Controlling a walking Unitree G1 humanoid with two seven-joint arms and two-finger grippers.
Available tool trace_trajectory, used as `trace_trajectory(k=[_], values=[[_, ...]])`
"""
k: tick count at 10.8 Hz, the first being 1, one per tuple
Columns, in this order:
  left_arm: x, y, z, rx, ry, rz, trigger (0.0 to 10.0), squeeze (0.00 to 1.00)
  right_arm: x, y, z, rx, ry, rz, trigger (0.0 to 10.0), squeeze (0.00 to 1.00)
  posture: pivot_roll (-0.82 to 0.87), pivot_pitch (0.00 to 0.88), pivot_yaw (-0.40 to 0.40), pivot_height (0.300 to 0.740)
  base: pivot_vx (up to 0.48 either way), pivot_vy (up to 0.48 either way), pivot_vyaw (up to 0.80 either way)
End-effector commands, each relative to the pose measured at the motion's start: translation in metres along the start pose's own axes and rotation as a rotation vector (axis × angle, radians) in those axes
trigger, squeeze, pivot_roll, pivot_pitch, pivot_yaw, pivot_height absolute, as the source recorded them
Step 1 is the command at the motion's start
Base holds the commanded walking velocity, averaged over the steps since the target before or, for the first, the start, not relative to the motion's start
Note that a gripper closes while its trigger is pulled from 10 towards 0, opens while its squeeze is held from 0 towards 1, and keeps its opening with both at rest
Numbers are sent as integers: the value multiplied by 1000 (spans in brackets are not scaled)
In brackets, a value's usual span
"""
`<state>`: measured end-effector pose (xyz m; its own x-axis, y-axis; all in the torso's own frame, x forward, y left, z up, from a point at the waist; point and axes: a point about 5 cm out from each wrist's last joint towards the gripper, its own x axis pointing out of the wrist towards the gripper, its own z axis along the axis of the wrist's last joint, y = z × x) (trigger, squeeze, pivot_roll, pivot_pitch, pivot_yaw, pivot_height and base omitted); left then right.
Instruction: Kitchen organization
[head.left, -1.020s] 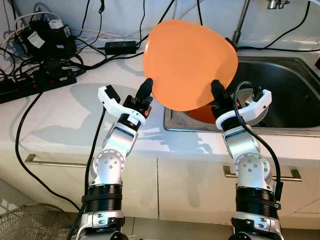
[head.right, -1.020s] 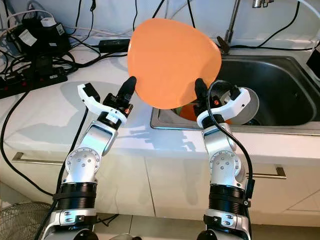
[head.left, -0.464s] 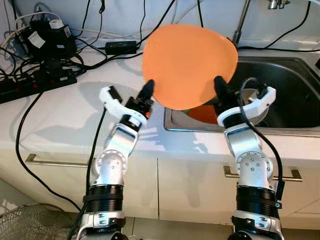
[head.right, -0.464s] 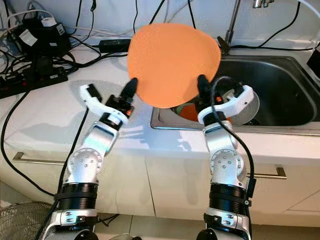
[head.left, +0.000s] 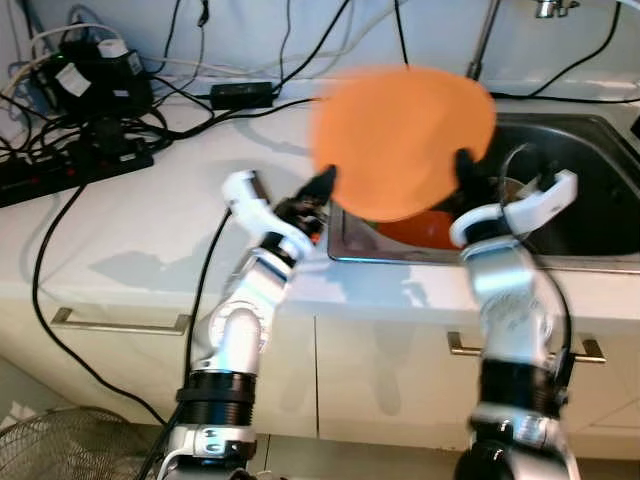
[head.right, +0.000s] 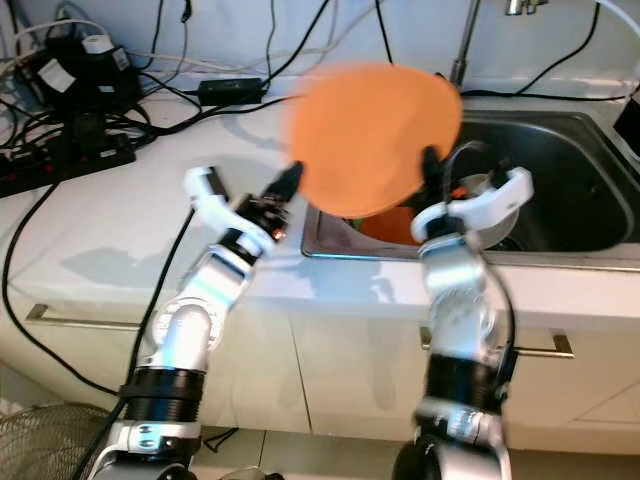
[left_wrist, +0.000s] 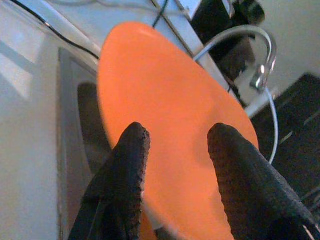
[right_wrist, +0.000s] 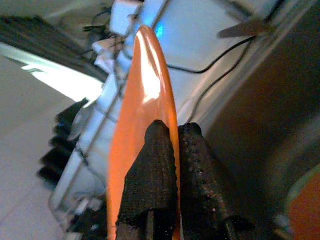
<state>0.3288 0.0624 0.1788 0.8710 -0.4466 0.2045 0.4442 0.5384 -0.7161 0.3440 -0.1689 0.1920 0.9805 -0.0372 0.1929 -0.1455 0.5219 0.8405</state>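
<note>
Orange, round and plastic-looking, the plate (head.left: 403, 140) hangs tilted above the steel sink's (head.left: 570, 160) near edge, held up by the right arm, probably for carrying off the white bench (head.left: 120, 230); motion blur hides the contact. The left wrist view shows the left tool (left_wrist: 177, 165) spread against the plate's face. The right wrist view shows the right tool (right_wrist: 172, 165) pinching its rim.

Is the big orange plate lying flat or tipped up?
Tipped up. The orange plate stands on edge over the sink, pinched at its rim by the right gripper.
</note>
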Motion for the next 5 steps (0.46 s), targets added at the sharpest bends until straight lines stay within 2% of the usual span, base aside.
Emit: trace_trajectory(k=[1, 4, 5], values=[[0, 0, -3, 24, 14, -2, 10000, 0, 6, 10, 10, 6, -57, 27, 0, 0, 24, 0, 73, 740, 0, 0, 0], [-1, -2, -7, 96, 45, -4, 10000, 0, 17, 5, 37, -5, -155, -6, 0, 0, 26, 0, 72, 740, 0, 0, 0], [-1, -1, -10, 154, 72, 1, 10000, 0, 20, 3, 40, -17, -170, -20, 0, 0, 29, 0, 73, 740, 0, 0, 0]])
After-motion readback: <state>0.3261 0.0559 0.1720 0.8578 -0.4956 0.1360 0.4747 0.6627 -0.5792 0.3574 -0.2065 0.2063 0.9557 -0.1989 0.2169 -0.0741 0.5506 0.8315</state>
